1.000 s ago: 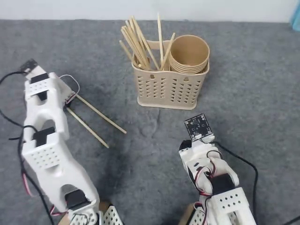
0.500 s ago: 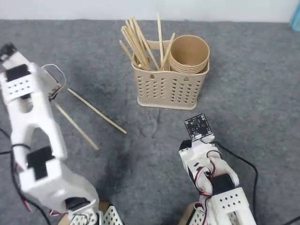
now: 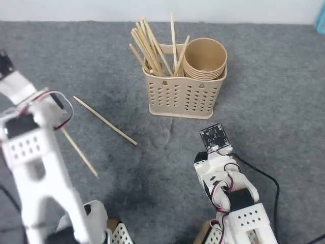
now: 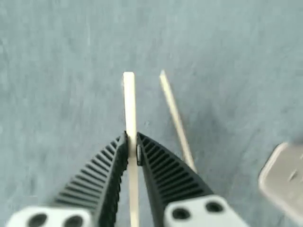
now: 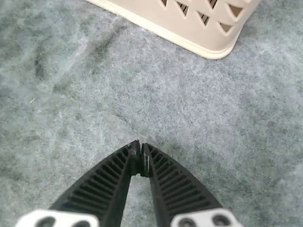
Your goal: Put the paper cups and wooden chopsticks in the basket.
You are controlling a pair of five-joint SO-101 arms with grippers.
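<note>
carpet (image 3: 274, 101): grey and short-piled, covering the whole work surface, with faint scuffs and darker smudges in front of the basket.
wall (image 3: 76, 10): a pale strip running along the carpet's far edge.
blue object (image 3: 321, 20): a sliver at the far right corner, too little of it to identify.
basket (image 3: 185, 94): beige plastic with rows of slots, standing upright on the carpet toward the far side, near the middle.
cups (image 3: 205, 56): a nested stack of brown paper cups, upright in the right half of the basket.
bundle (image 3: 150, 48): many wooden chopsticks standing in the left half of the basket and fanning out above its rim.
loose chopstick (image 3: 105, 120): lying flat and diagonal on the carpet, apart from the basket on its left.
held chopstick (image 3: 78, 151): near the loose chopstick and roughly alongside it, closer to the arms. One end runs under the left arm.
left arm (image 3: 35, 152): white, over the left side of the carpet.
left claw (image 4: 132, 142): clenched on the held chopstick, with black ribbed fingers (image 4: 109, 165) pinching it partway along. Whether the stick's far end touches the carpet cannot be told.
right arm (image 3: 228, 193): white with red and black wires, at the near edge in front of the basket.
right claw (image 5: 140, 149): tips pressed together with nothing between them, over the carpet a little short of the basket's base.
</note>
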